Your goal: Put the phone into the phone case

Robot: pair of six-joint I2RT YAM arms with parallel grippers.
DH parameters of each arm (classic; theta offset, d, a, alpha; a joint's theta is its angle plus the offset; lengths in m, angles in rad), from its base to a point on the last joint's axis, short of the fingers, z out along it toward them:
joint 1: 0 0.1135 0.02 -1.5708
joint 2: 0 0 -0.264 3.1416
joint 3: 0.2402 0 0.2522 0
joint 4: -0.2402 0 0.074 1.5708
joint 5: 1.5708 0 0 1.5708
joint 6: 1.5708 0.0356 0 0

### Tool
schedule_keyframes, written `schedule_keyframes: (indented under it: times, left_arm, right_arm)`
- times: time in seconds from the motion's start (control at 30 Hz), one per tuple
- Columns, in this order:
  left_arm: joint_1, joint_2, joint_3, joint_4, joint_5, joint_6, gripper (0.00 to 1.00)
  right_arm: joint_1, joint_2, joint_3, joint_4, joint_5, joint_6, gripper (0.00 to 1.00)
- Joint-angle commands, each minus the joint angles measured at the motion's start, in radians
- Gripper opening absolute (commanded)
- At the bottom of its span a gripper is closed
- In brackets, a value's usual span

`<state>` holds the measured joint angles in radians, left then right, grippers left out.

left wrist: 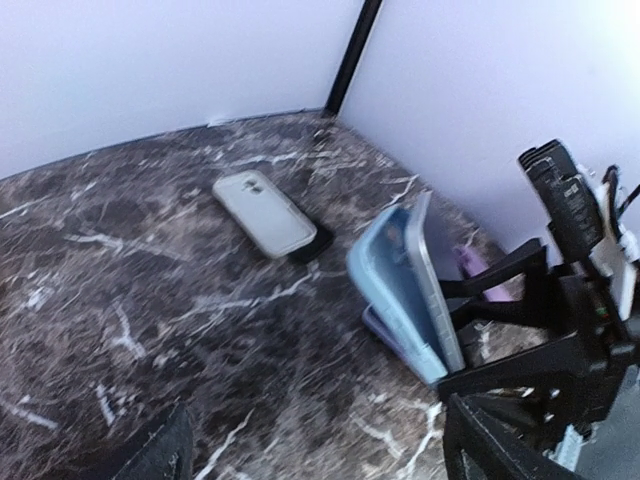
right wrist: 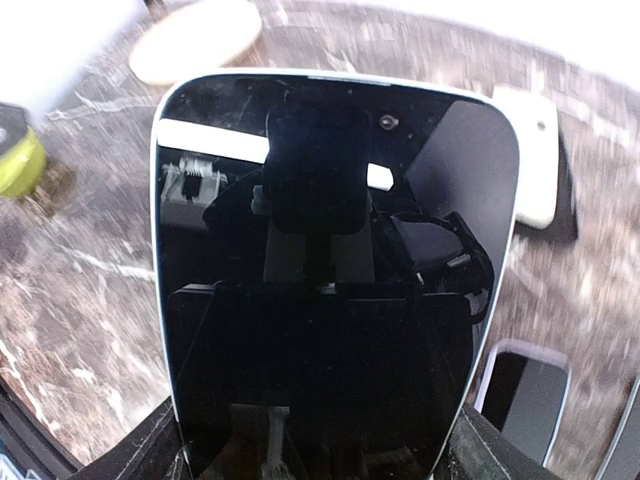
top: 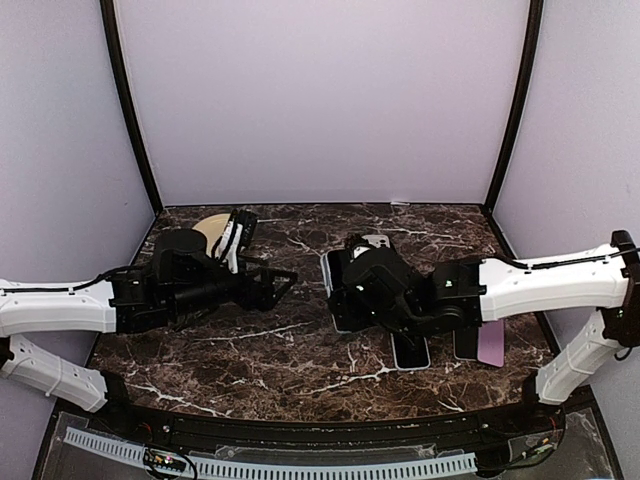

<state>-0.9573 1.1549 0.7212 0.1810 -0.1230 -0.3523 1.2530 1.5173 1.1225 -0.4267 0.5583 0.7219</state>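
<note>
My right gripper (right wrist: 315, 455) is shut on the phone (right wrist: 330, 250), one finger on each long edge; its black screen fills the right wrist view. In the left wrist view the phone (left wrist: 433, 290) stands tilted on edge with the light blue phone case (left wrist: 385, 280) against its back. The two meet at the lower end and are spread apart at the top. In the top view they show as a pale edge (top: 330, 290) just left of the right gripper (top: 347, 295). My left gripper (top: 282, 280) is open a little to the left of them, holding nothing.
A white case (left wrist: 265, 212) lies on a dark slab near the back wall. Two more phones (top: 410, 350) (top: 465, 345) and a pink case (top: 490, 342) lie by the right arm. A tan disc (top: 212, 228) sits at the back left. A purple edge (left wrist: 375, 325) lies under the blue case.
</note>
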Motion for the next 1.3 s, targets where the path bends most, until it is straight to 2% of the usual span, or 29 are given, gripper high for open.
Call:
schedule_keyframes:
  times: [0.0,0.17,0.43,0.57,0.67,0.73,0.77,0.83,0.97,1.2,1.27]
  left_arm:
    - [0.004,0.003,0.017,0.299,0.166,-0.09,0.89]
    - [0.002,0.057,0.036,0.445,0.193,-0.146,0.89]
    - [0.003,0.165,0.117,0.469,0.235,-0.164,0.87]
    - [0.003,0.195,0.144,0.494,0.256,-0.156,0.82]
    - [0.003,0.213,0.158,0.502,0.275,-0.152,0.73]
    - [0.002,0.223,0.163,0.511,0.284,-0.15,0.63]
    - [0.003,0.227,0.164,0.514,0.287,-0.15,0.54]
    - [0.002,0.233,0.167,0.517,0.297,-0.149,0.43]
    - [-0.004,0.232,0.163,0.518,0.32,-0.141,0.26]
    - [-0.014,0.202,0.141,0.514,0.333,-0.117,0.11]
    - [-0.016,0.196,0.137,0.513,0.338,-0.106,0.03]
  right_arm:
    - [0.017,-0.068,0.015,0.249,0.123,-0.226,0.37]
    - [0.018,-0.111,0.002,0.389,0.097,-0.371,0.36]
    - [0.019,-0.136,0.0,0.459,0.05,-0.453,0.35]
    - [0.019,-0.148,-0.01,0.47,0.033,-0.471,0.34]
    - [0.018,-0.151,-0.015,0.477,0.018,-0.48,0.34]
    - [0.019,-0.146,-0.012,0.473,0.011,-0.483,0.34]
    - [0.019,-0.141,-0.01,0.467,0.009,-0.484,0.34]
    - [0.018,-0.134,-0.004,0.457,0.009,-0.482,0.34]
    - [0.017,-0.124,0.005,0.444,0.024,-0.472,0.35]
    - [0.014,-0.127,0.007,0.438,0.031,-0.472,0.36]
    - [0.012,-0.133,0.004,0.439,0.029,-0.468,0.39]
